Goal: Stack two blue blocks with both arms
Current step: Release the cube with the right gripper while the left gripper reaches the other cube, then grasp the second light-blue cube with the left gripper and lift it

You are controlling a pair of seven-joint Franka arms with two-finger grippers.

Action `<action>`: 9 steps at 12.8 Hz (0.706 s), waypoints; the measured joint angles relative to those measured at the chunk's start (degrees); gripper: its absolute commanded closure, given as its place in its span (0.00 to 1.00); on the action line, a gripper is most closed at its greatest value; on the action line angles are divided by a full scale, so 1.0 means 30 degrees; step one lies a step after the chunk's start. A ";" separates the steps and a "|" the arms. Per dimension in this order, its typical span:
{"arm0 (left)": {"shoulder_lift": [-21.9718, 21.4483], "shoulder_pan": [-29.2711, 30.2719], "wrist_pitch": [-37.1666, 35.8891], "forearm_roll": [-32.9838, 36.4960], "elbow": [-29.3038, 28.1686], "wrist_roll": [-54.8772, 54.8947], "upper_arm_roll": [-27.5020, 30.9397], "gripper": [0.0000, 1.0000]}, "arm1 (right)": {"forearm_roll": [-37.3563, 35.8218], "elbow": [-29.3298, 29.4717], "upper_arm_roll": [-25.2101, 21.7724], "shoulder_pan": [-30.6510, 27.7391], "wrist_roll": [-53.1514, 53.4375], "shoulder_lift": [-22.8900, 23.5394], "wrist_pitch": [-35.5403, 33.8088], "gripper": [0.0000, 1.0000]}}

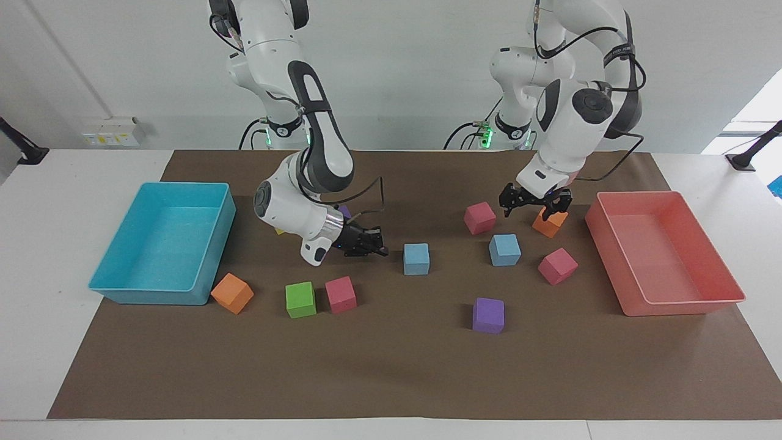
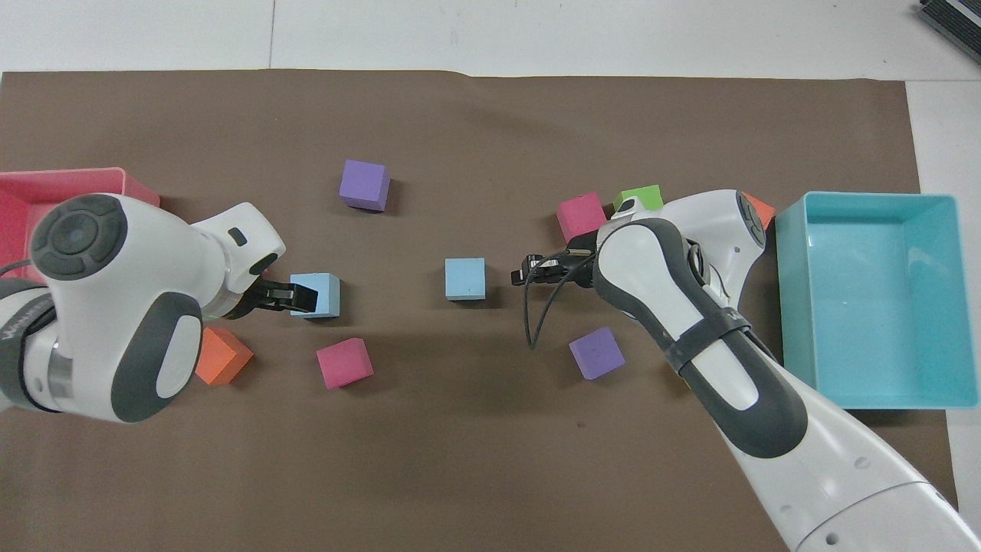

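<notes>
From the facing camera I see my right hand [image 1: 371,243] low over the brown mat [image 1: 391,366], fingers pinched together on nothing, its tips just beside one blue block [image 1: 416,258] but apart from it; that block sits on the mat near the middle of the table [image 1: 61,342]; the second blue block [image 1: 504,249] sits toward the left arm's end, between a pink cube [image 1: 479,217] and another pink cube [image 1: 557,266]; my left hand [image 1: 536,206] hangs over the mat with its fingers spread wide, empty, partly in front of an orange cube [image 1: 550,223] and a little nearer the robots than the second blue block; the turquoise tray [image 1: 160,293] lies at the right arm's end and the pink tray [image 1: 684,302] at the left arm's end.

From the overhead camera I see the right hand [image 2: 527,270] pointing at the middle blue block [image 2: 465,277] with a small gap between them; the left hand [image 2: 300,295] overlaps the edge of the other blue block [image 2: 318,294], and whether it touches I cannot tell from here; a purple cube [image 2: 365,184] lies farther out; both blue blocks rest flat on the mat, well apart, unstacked.
</notes>
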 measured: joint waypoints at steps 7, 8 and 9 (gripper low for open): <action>0.2197 -0.0430 0.3356 0.0000 -0.0954 -0.1471 -0.0013 0.00 | 0.3365 -0.0908 0.0014 0.0051 -0.1718 0.0189 0.0260 1.00; 0.2248 -0.0429 0.3639 0.0000 -0.1003 -0.1495 0.0013 0.00 | 0.3730 -0.0985 0.0015 0.0057 -0.1823 0.0210 0.0262 1.00; 0.2285 -0.0431 0.3714 0.0000 -0.1059 -0.1504 0.0022 0.00 | 0.4237 -0.1019 0.0015 0.0061 -0.1921 0.0236 0.0268 1.00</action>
